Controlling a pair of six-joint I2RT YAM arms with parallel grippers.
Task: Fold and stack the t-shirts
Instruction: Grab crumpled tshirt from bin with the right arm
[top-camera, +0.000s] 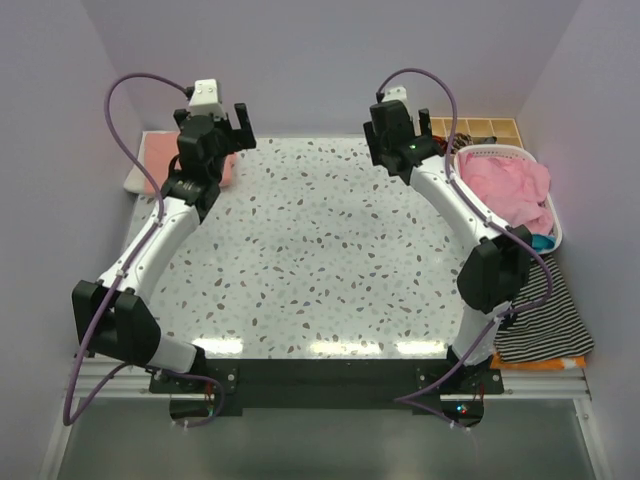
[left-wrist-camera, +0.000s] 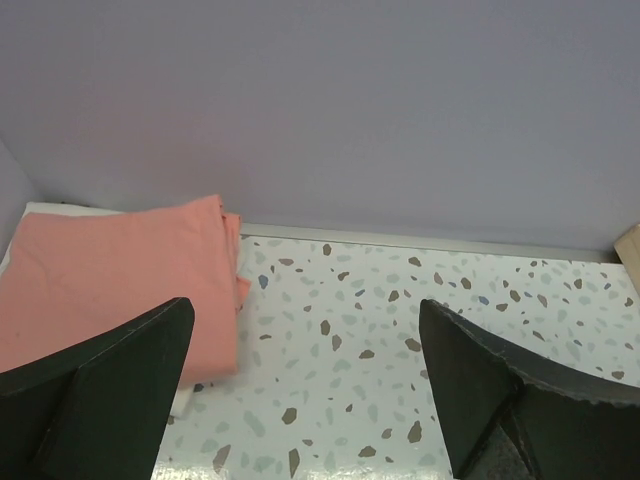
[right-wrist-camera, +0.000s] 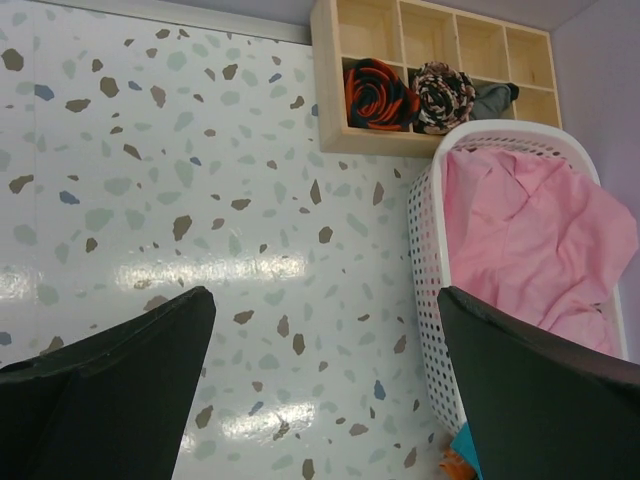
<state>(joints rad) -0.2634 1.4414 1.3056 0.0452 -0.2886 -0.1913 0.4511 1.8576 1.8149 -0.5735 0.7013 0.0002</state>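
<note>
So at this point we were somewhere around the middle of the job, by our reckoning. The salmon-orange tee (left-wrist-camera: 110, 280) lay folded flat at the far left corner of the worktop (top-camera: 320, 250). It sat on top of something white (left-wrist-camera: 55, 210) that peeked out along its edge, and we took that for the white tee, already folded under it. That looked like two in the stack, though we couldn't see enough of the white layer to be sure.

What was left: the light pink tee (right-wrist-camera: 530, 230) was bunched up in the white laundry basket (right-wrist-camera: 430, 260) at the far right, unfolded and heaped above the rim. A scrap of teal (top-camera: 542, 242) showed at the near end of the basket beneath the pink. It was probably the teal tee, and not folded either. The middle of the worktop had no shirt spread on it.

Neither arm had anything. The left pincer (left-wrist-camera: 305, 330) hovered over the worktop just beside the stack, jaws wide with nothing between them. The right pincer (right-wrist-camera: 325, 300) was wide too, empty, hanging just left of the basket. Our guess was the pink tee was next up, since the right arm was the one nearest to it.
</note>
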